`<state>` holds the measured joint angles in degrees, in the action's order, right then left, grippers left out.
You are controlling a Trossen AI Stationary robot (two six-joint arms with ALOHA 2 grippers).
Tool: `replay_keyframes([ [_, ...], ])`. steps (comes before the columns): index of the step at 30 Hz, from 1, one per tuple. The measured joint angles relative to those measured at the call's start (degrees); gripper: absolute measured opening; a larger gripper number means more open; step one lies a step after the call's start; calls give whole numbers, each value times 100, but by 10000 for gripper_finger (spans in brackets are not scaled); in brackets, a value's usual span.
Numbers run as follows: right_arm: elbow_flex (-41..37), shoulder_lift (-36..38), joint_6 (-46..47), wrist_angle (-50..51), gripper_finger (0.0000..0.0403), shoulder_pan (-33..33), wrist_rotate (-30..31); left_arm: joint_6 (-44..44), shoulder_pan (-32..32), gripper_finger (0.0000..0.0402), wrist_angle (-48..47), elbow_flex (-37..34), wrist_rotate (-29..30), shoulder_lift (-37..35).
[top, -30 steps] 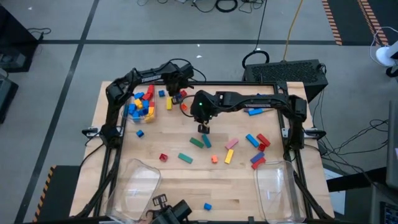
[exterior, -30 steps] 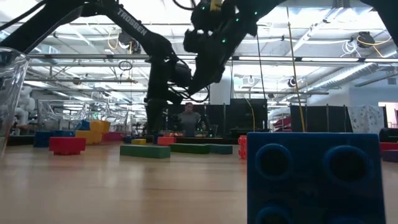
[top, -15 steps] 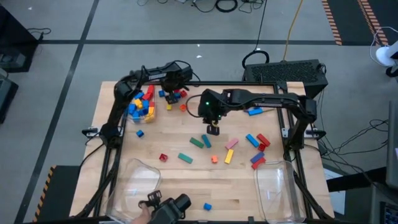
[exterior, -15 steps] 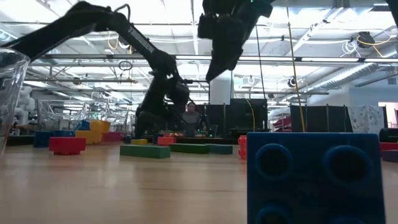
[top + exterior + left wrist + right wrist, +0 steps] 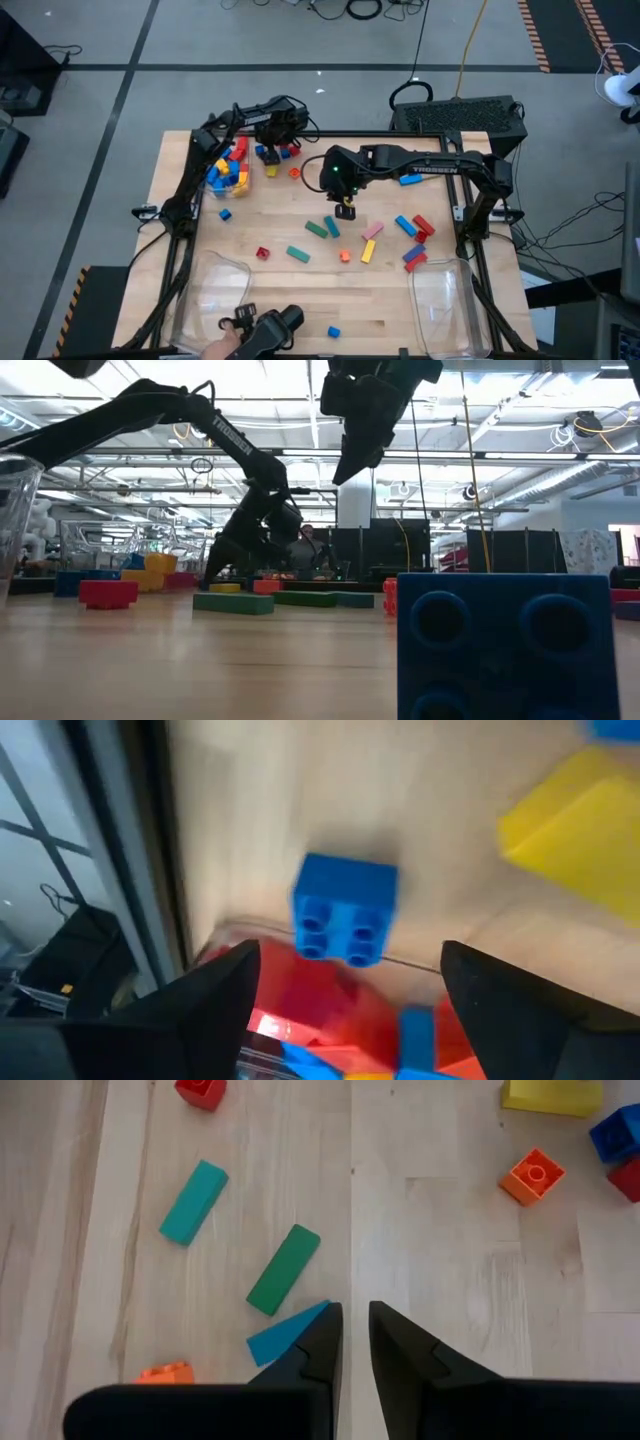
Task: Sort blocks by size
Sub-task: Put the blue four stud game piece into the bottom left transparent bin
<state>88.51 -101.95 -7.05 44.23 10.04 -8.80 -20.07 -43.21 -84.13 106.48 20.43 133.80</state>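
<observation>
A pale wooden table (image 5: pixel 300 290) carries scattered blocks (image 5: pixel 322 229) at centre, a heaped pile (image 5: pixel 228 165) upper left, and two clear bins (image 5: pixel 215 295) along the bottom.

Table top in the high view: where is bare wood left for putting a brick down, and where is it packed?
Bare wood lies between the lone blue cube and the red cube, and between the two clear bins at the near edge. It is packed at the block pile under the left gripper, and around the green bars below the right gripper.
</observation>
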Motion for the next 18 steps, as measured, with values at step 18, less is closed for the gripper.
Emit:
replay_keyframes([
  [18,-2,-4,-138,103,36,-17,2,-122,87,225,277,-1,-226,-4],
])
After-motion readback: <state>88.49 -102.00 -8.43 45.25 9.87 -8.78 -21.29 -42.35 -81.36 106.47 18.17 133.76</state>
